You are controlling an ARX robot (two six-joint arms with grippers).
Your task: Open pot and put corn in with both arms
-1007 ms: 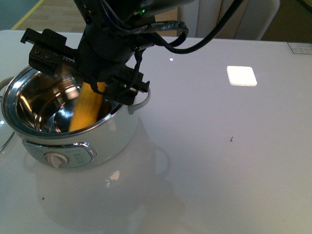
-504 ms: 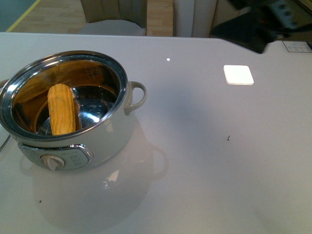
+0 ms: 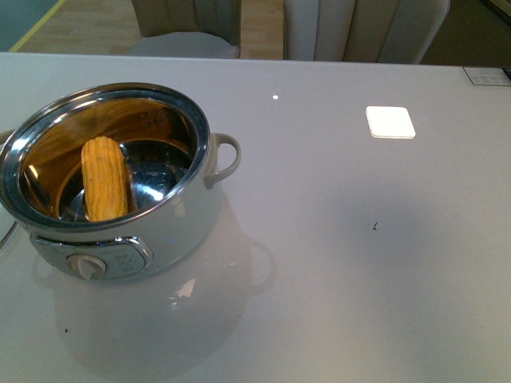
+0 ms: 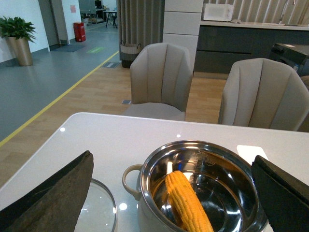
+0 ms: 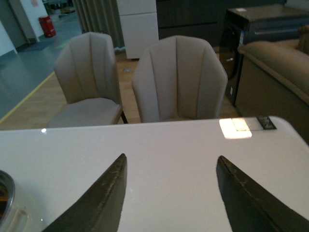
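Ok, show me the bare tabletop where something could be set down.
Widest free patch: the table right of the pot, from its side handle across to the right edge, holding only a bright light patch. The near strip before the dial is bare too. Left of the pot is crowded: a glass lid lies there.

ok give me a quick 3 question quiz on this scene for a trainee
1. True or false: the corn lies inside the pot.
2. Multiple choice: the left gripper is A) open and empty, B) shut on the corn, C) shut on a pot handle.
3. Fill in: in the front view, the glass lid edge shows at the pot's ____ side.

Key: 1 true; 2 A; 3 left.
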